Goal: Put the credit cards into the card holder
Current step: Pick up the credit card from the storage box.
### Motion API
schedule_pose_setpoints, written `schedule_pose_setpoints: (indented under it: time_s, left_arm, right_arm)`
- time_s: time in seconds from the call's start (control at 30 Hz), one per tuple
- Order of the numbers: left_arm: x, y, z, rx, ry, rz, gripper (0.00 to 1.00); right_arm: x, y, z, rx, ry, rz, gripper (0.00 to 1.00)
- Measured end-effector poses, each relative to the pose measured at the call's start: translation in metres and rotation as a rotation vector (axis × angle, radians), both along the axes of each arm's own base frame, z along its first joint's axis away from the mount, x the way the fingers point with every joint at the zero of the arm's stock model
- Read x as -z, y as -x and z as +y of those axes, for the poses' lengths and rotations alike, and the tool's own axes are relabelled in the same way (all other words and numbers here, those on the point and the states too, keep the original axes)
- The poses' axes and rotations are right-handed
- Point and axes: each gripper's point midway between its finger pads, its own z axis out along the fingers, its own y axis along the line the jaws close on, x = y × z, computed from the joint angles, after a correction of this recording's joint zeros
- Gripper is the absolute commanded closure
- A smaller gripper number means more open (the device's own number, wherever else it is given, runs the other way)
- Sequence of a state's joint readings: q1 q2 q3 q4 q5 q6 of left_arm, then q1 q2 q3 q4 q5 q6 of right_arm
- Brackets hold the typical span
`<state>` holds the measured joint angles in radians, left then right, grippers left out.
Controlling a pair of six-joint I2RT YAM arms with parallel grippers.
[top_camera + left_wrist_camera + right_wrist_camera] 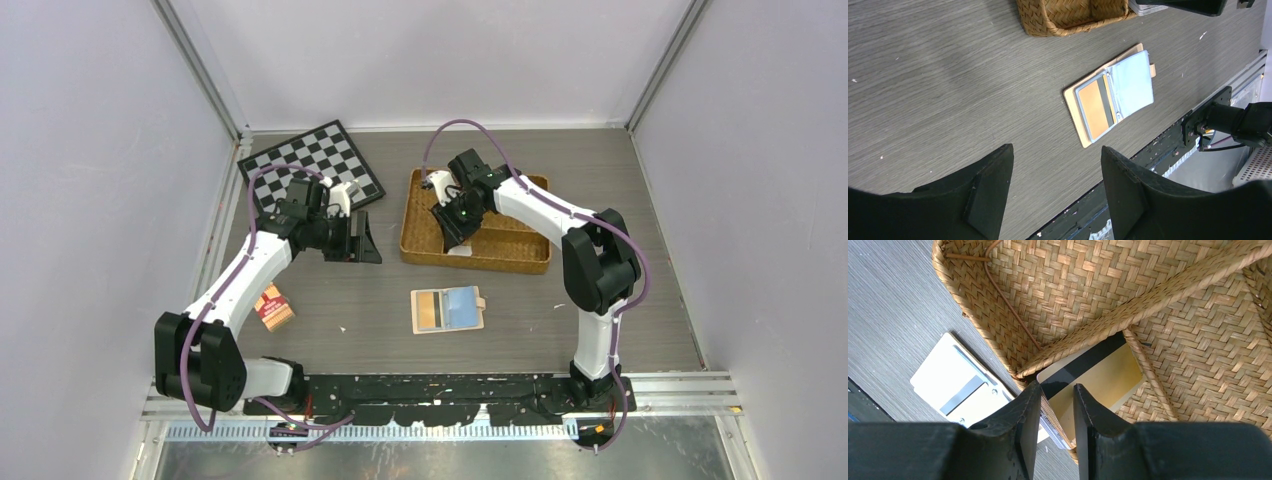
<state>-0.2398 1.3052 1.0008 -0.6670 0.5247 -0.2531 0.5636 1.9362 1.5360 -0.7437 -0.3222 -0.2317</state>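
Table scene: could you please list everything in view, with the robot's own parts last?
card holder: one, peach-beige, open on the table
orange card: one, orange, in the card holder's sleeve
wicker tray: one, tan, right of centre
tan card: one, tan with black stripe, in the wicker tray
white flat piece: one, white, in the wicker tray, by its near wall
chessboard: one, black-and-white, far left
packet: one, red-brown, near left
left end effector: one, black, open, above the table
right end effector: one, black, straddling the tan card
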Motion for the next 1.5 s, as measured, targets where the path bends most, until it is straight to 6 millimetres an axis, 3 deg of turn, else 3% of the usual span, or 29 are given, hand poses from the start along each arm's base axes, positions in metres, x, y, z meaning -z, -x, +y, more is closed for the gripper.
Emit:
schedule_pose_setpoints:
  time_s: [0.27,0.43,0.63,0.73,1.23,1.5]
  left_arm:
    - [0.000,0.000,0.000,0.000,0.000,0.000,0.34]
    - [0.000,0.000,0.000,0.000,0.000,0.000,0.34]
    - [0.000,0.000,0.000,0.000,0.000,0.001,0.34]
    - [0.000,0.000,0.000,0.001,0.000,0.001,0.34]
    - [-0.003,0.004,-0.005,0.027,0.033,0.007,0.34]
    - [-0.020,0.012,-0.019,0.101,0.118,-0.045,0.35]
  right_arm:
    - [-0.003,-0.001,0.002,-0.001,-0.009,-0.004,0.78]
    - [-0.005,-0.001,0.002,0.002,-0.013,-0.007,0.79]
    - [-0.014,-0.001,0.002,0.009,-0.022,-0.021,0.92]
    - [-0.024,-0.004,0.000,0.025,-0.025,-0.048,0.98]
    - [-0.064,-0.015,-0.025,0.116,0.072,-0.268,0.99]
    - [-0.119,0.001,-0.034,0.179,0.018,-0.347,0.99]
